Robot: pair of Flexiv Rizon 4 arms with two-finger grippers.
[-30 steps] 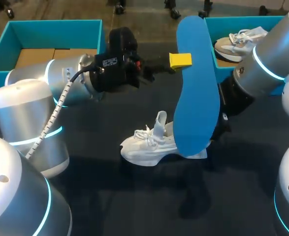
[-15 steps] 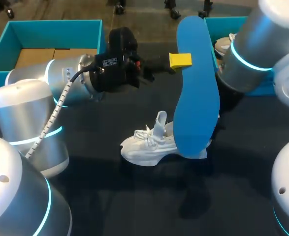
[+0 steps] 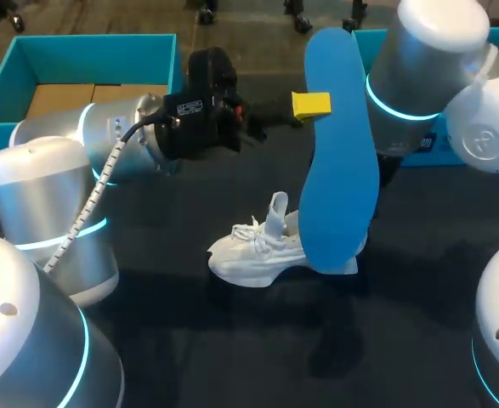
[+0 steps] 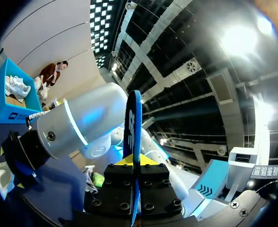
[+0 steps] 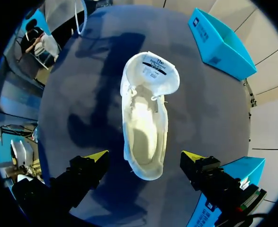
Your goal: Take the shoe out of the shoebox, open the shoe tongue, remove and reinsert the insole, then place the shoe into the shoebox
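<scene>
L tool [image 3: 311, 105]: pinching the insole [image 3: 340, 170] near one long edge. In the left wrist view the fingers press on its two faces and the insole shows edge-on between them.
Insole: blue, out of the shoe and held upright above the counter [image 3: 164, 323]. Its low end overlaps the shoe's heel in the head view; can't tell if they touch. Prob. held on end like this so one end can be fed into the shoe.
R tool [image 5: 145, 158]: fingers spread wide w/ nothing between them. It hangs over the heel end, looking straight down into the shoe. Looks placed to steady or guide, judging by position.
Shoe [image 3: 266, 248]: white, standing on its sole mid-counter, outside the shoebox [image 3: 28, 51].
Tongue [image 5: 151, 71]: pulled up and fwd, so the mouth is wide open and the inside is bare in the right wrist view.
Shoebox: teal, at the far L corner, well apart from the shoe.
Stage (est.): removal done; reinsert comes next, then boxing.
Risk: shoe is loose on the counter and could slide or tip when the insole is pushed in.
</scene>
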